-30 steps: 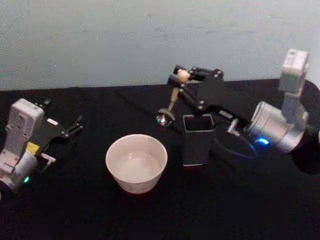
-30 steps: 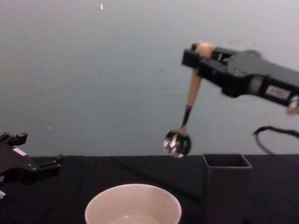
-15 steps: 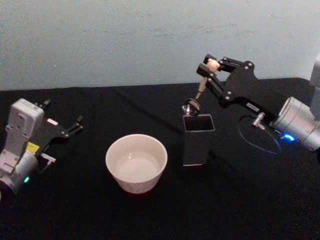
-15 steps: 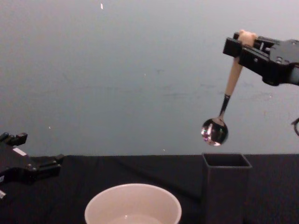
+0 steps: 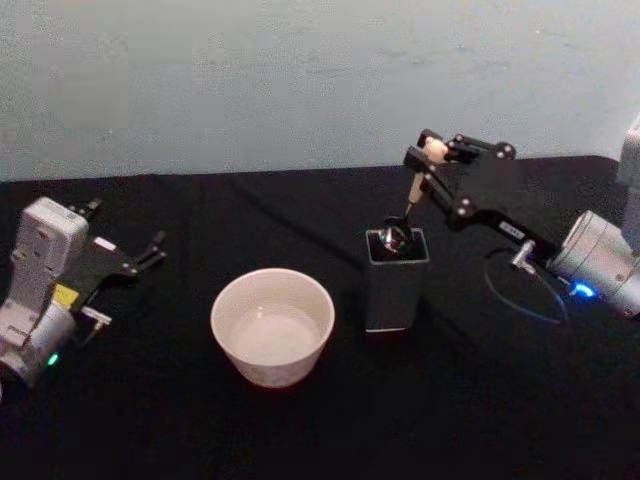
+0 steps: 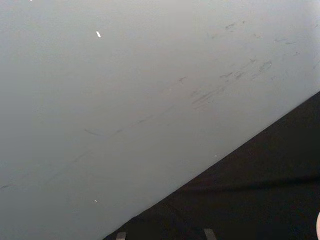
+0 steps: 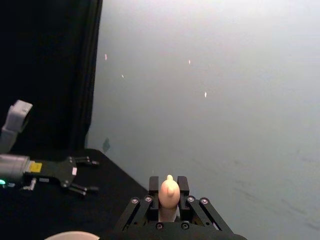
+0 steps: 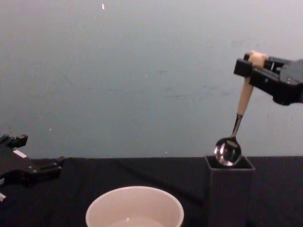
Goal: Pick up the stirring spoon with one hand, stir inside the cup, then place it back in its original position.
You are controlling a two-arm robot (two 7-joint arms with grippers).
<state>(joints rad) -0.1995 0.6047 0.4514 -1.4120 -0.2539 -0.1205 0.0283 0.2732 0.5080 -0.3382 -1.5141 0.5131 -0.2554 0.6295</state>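
We see the right claw, upper right, clenched on the stirring spoon by its bear-head top so the bowl hangs at a slant into the original position, right of centre, beside the cup

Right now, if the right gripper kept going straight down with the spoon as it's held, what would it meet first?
The right gripper holds the stirring spoon with its bowl at the mouth of the dark grey holder. Going down, the bowl likely enters the holder, though it may touch the rim; depth is unclear.
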